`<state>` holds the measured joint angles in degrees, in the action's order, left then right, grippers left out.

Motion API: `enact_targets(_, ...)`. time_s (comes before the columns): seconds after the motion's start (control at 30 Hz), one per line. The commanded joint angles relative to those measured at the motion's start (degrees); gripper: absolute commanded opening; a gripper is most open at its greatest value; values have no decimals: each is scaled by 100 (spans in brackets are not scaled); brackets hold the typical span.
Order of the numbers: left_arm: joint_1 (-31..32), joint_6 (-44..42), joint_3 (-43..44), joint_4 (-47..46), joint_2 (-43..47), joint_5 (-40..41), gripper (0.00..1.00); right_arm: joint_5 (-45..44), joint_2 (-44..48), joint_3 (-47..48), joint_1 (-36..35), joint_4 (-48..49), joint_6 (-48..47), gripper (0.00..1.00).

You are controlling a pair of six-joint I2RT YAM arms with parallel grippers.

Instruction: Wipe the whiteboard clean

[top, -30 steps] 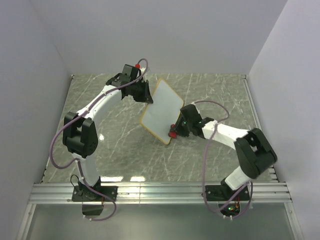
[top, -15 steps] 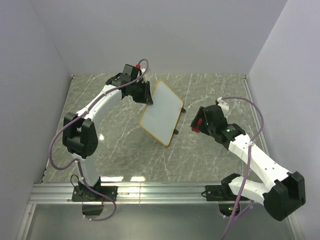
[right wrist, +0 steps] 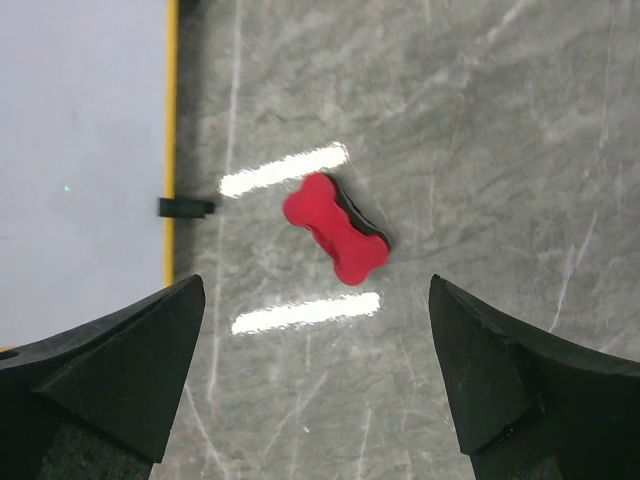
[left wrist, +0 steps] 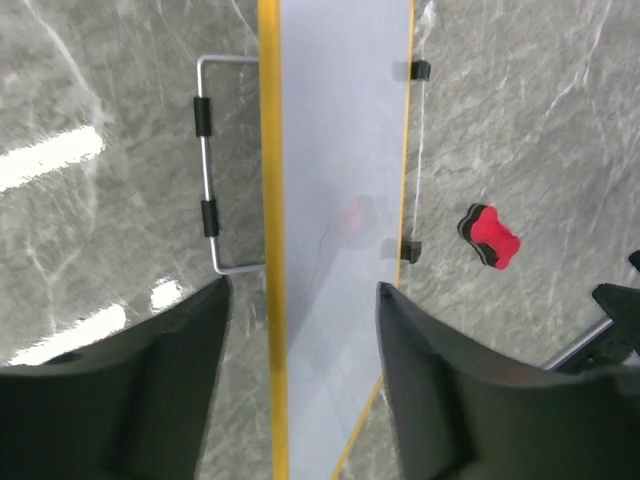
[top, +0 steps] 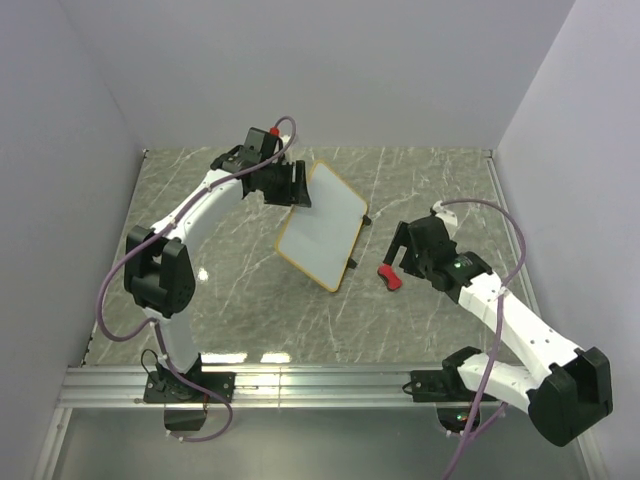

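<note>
Let go of the small red bone-shaped eraser [top: 388,277] in the last half-second. Held it at the board's near corner 1 second ago, carried it clear in the right claw [top: 400,255] half a second later, and now left it lying flat on the grey marbled worktop [top: 440,180], straight ahead of that claw and between the lines of its 2 fingers [right wrist: 110,370]. Gaped wide at the right claw, with nothing held.

Kept the small flat white board with the thin orange-tan frame [top: 322,225] in place through all 3 moments: propped at a tilt, far edge at the left claw [top: 292,185], face running straight out ahead of it. Straddled the framed edge with the left fingers [left wrist: 150,380], 1 on each side. No longer clamped onto it, merely standing around it, with a gap on 1 side. Seen from the right claw, lay off to the left, apart from the eraser, with 1 small black tab [right wrist: 185,207] poking toward it. Behind the board, glimpsed a bent wire stand [left wrist: 205,165].

Made out no writing on the white face in any view. Judged from that and from the dropped eraser: wiping probably finished, with the board's release already under way. Saw no bins, trays or other containers anywhere.
</note>
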<state>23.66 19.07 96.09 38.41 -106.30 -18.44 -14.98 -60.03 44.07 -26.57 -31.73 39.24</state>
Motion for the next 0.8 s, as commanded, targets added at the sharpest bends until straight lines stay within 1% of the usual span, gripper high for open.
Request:
enact_targets(0.0,-19,97,348,-159,566,173,70,-84,193,488,20,201,-242,100)
enact_targets(0.07,-98,193,349,-229,741,244,79,-66,395,610,29,280,-303,100)
enact_targets(0.17,-186,255,314,-229,952,445,83,30,615,847,20,343,-391,100)
enact_targets(0.23,-221,281,191,-238,1119,621,83,57,738,988,11,299,-409,100)
enact_targets(0.33,-283,299,-178,-326,1664,1034,83,162,957,1348,29,141,-461,100)
enact_targets(0.37,-300,308,-292,-326,1987,1174,82,154,1028,1532,20,71,-453,100)
enact_targets(0.4,-318,369,-563,-334,2173,1437,82,162,1115,1595,20,-61,-435,100)
enact_targets(0.43,-327,413,-731,-369,2358,1526,81,180,1299,1639,29,-105,-426,100)
enact_targets(0.47,-336,457,-915,-439,2760,1545,81,250,1397,1683,20,-141,-444,100)
enact_targets(0.5,-336,501,-1326,-501,2973,1571,81,276,1502,1675,20,-158,-444,100)
enact_targets(0.53,-336,632,-1548,-658,3184,1658,81,285,1712,1640,20,-159,-427,100)
enact_targets(0.57,-336,711,-1767,-738,3586,1720,82,346,1827,1587,29,-159,-426,100)
enact_targets(0.6,-336,851,-2161,-765,3781,1825,82,321,1915,1561,29,-246,-392,100)
enact_targets(0.67,-327,949,-2550,-914,4299,2071,82,294,2162,1516,29,-360,-321,100)
enact_targets(0.7,-336,958,-2935,-1002,4467,2142,82,277,2240,1499,20,-465,-303,100)
enact_targets(0.77,-336,1002,-3218,-1107,4845,2291,83,277,2425,1385,20,-510,-268,100)
